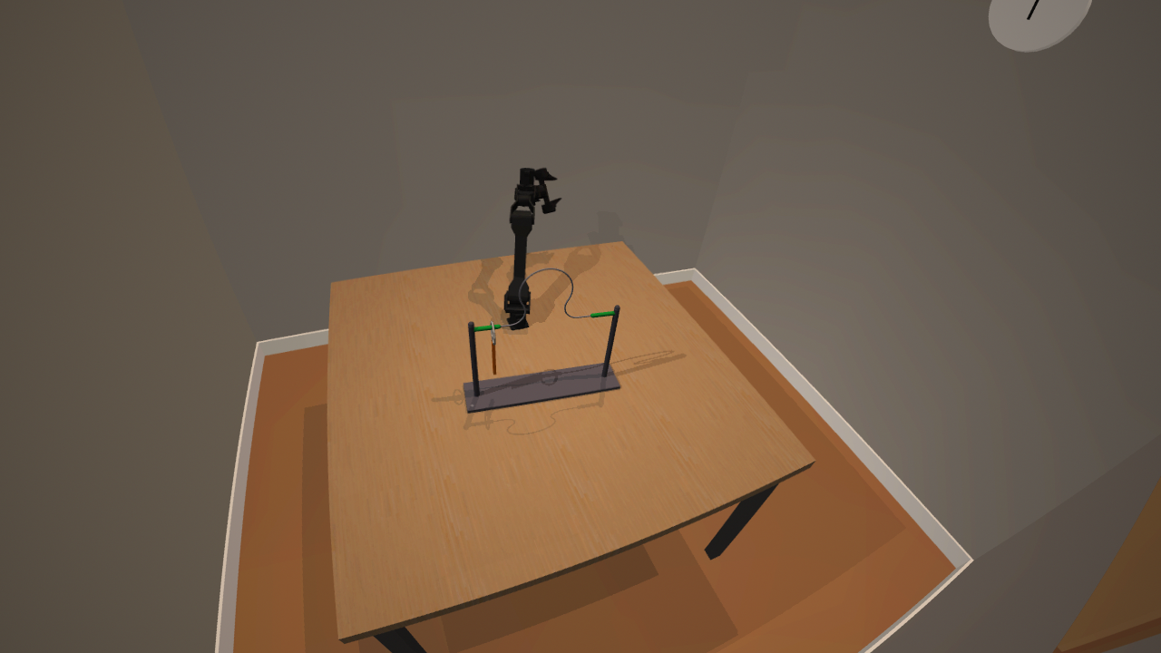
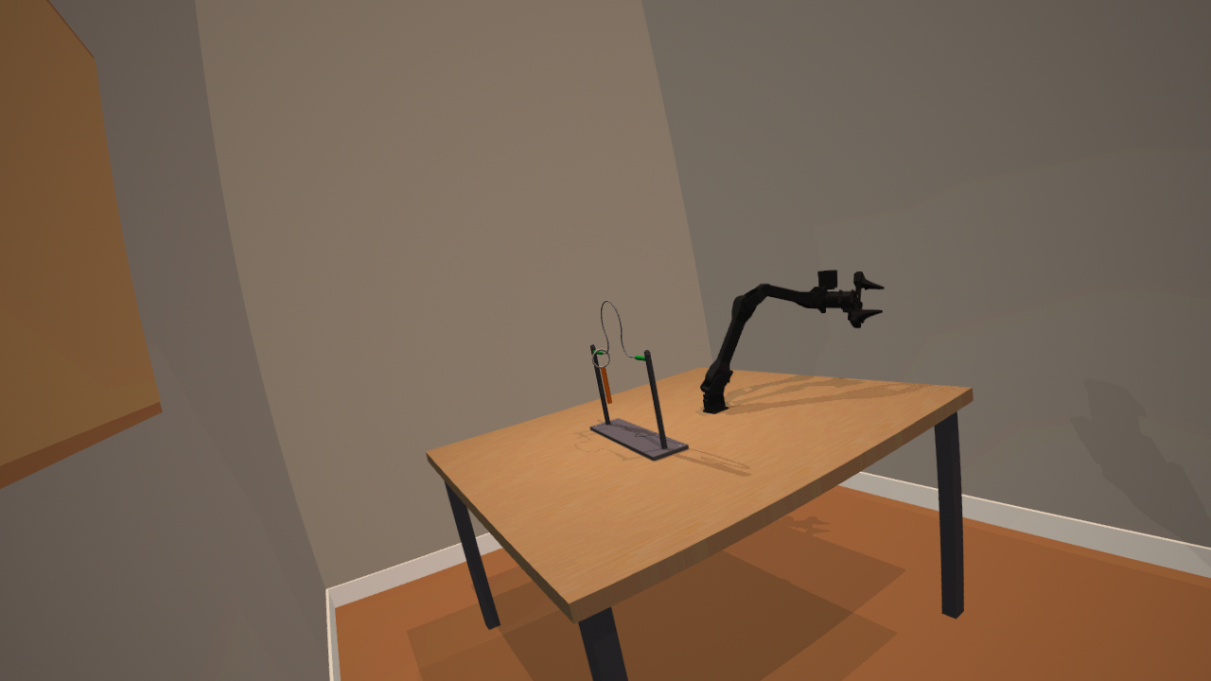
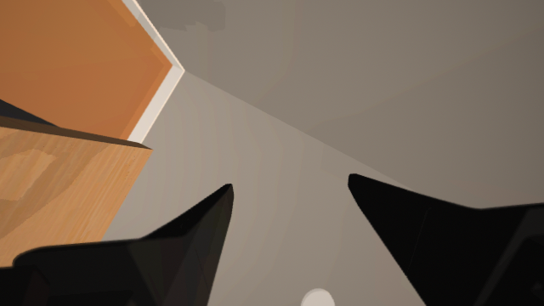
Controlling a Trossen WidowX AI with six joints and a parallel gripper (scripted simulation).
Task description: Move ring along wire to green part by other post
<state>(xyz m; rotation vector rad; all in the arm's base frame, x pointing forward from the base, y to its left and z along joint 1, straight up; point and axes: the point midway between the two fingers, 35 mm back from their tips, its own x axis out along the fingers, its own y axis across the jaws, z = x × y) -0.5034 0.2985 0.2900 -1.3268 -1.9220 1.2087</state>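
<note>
A small ring (image 1: 492, 327) (image 2: 601, 359) with an orange handle (image 1: 494, 357) (image 2: 606, 388) hangs on the green part (image 1: 482, 327) of the wire next to the left post (image 1: 472, 361); the handle points down. The thin grey wire (image 1: 554, 273) (image 2: 611, 315) loops up and runs to the green part (image 1: 601, 314) (image 2: 640, 357) at the other post (image 1: 610, 345) (image 2: 656, 402). My gripper (image 1: 551, 189) (image 2: 871, 300) (image 3: 291, 184) is open and empty. It is raised high behind the arm's base, far from the wire, and points away from it. The wire frame is out of the wrist view.
The posts stand on a dark baseplate (image 1: 560, 390) (image 2: 622, 436) on the wooden table (image 1: 568, 503) (image 2: 762, 482) (image 3: 64, 187). The arm's base (image 1: 517, 312) (image 2: 713, 397) stands just behind the wire. A round wall clock (image 1: 1039, 24) hangs high up.
</note>
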